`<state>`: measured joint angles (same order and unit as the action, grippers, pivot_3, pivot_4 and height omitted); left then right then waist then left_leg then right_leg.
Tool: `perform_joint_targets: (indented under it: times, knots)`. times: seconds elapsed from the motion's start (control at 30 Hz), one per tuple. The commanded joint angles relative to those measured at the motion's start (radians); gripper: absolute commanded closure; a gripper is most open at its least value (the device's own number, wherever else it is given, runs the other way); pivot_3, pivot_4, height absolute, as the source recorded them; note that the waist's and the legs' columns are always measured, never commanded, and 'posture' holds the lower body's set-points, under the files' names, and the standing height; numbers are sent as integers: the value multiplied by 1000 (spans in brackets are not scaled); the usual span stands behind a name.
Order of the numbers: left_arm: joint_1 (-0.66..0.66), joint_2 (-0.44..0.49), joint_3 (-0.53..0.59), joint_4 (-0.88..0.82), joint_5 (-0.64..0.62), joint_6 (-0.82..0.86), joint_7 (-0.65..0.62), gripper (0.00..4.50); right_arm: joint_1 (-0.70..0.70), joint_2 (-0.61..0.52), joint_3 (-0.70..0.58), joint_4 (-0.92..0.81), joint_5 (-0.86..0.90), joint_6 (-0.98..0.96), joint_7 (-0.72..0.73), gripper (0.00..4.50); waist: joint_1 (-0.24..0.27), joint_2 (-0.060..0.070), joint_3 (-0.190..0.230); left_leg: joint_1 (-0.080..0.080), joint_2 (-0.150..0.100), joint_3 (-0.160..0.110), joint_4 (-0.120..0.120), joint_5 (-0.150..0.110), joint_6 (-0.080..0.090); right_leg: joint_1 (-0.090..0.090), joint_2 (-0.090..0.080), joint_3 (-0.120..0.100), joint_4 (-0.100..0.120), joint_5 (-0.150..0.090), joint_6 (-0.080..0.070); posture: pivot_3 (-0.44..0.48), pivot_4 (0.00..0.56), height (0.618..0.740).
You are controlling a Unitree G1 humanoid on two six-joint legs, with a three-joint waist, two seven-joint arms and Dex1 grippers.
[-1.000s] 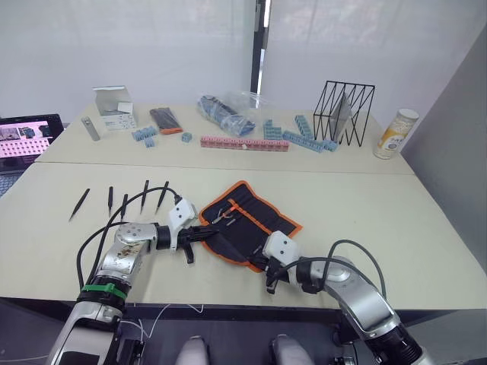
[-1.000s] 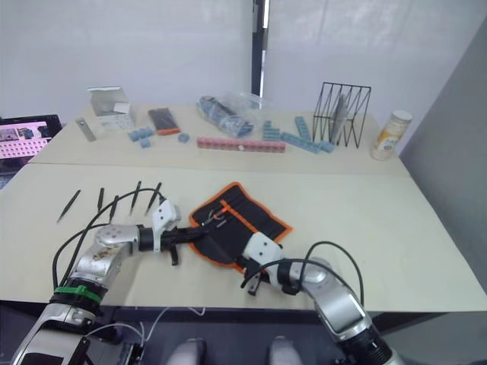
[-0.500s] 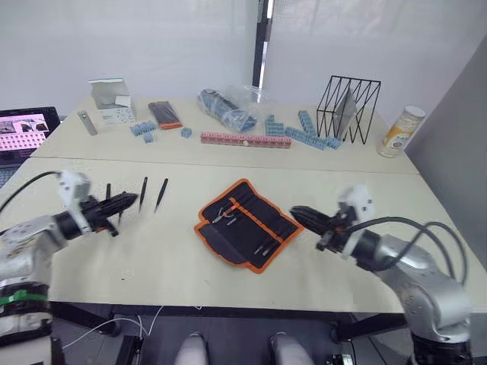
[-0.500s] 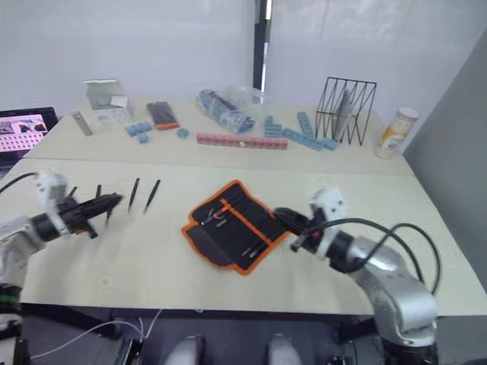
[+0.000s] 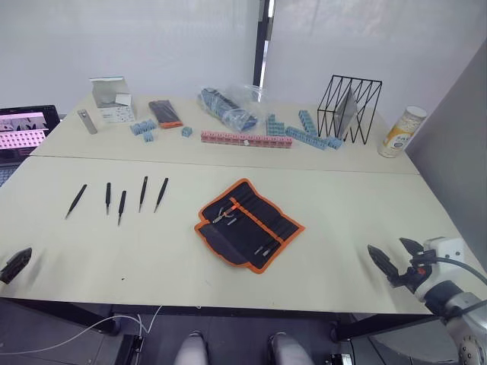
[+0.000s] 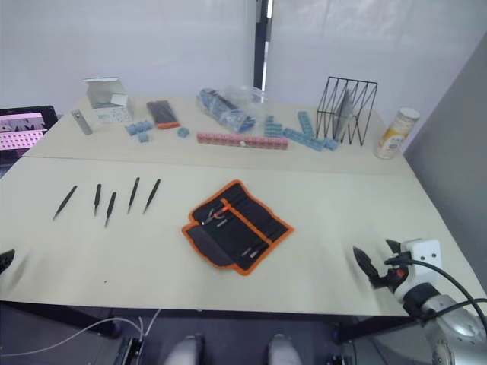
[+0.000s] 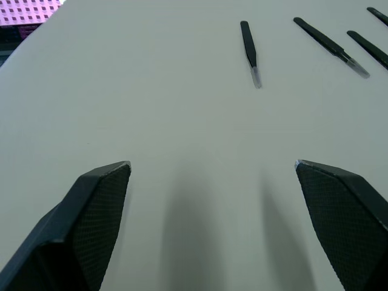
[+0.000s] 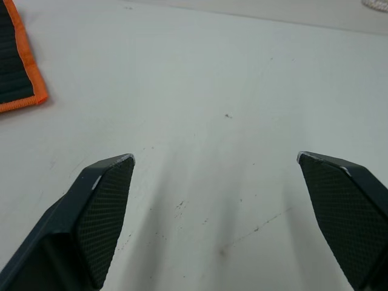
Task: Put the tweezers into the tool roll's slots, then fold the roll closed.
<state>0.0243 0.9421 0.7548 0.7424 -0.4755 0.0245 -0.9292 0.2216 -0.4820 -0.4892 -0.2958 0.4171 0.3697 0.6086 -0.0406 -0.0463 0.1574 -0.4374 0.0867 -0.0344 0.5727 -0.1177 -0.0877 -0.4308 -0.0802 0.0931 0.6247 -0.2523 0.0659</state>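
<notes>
Five tweezers (image 5: 114, 197) lie loose on the bench (image 5: 342, 205) — apart from the unrolled tool roll (image 5: 249, 224). Both tools — left tool (image 7: 212, 212), right tool (image 8: 224, 206) — are spread, empty.

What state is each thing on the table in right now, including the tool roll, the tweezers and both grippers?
tool roll: unrolled, lying open and flat on the table.
tweezers: five, lying loose in a row on the table, none slotted.
left gripper: jaws wide open, empty.
right gripper: jaws wide open, empty, apart from the roll.
white box: lid flap up.
laptop: screen on.
</notes>
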Motion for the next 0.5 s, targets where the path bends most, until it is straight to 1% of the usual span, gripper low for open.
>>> perform_joint_targets:
  times: [0.03, 0.1, 0.2, 0.3, 0.37, 0.5]
  knots:
    - [7, -5, 23, -54, -26, 16, 12, 25, -13, 4, 14, -57, 32, -12, -7, 0, -2, 0, 0, 0, 0, 1, 0, 0, 0, 0, -1, 0, 0, 0, 0, 0, 150, 740]
    - [-11, -12, 9, -58, -20, 26, 22, 25, -36, 2, 39, -86, 40, 13, -20, 0, -3, 0, 0, 1, 0, 2, 0, 0, 0, 0, -2, -1, 0, 1, -1, 0, 150, 740]
    - [-91, -14, -32, -19, 2, 41, 53, 25, -89, -8, 93, -153, 71, 73, -43, 0, -1, 0, 0, 1, 0, 3, 0, 0, 0, -1, -3, -1, 0, 1, -1, 0, 150, 740]
    - [-227, -13, -104, 80, 54, 21, 101, 25, -163, -22, 172, -237, 117, 164, -53, 0, 4, -1, 0, 1, 0, 3, 0, 0, 0, 0, -3, -2, 0, 1, -1, 0, 150, 740]
    - [-316, -12, -150, 144, 88, 7, 127, 25, -213, -38, 229, -288, 154, 232, -52, 0, 6, -1, -1, 1, 0, 3, 1, 0, 0, 4, -3, -2, 1, 1, -1, 0, 150, 740]
    - [-492, -12, -245, 280, 169, -33, 177, 25, -313, -76, 333, -337, 211, 336, -32, 0, 11, -4, -1, -1, 0, 3, 0, 0, 1, 5, -2, -3, 1, 2, 0, 0, 150, 740]
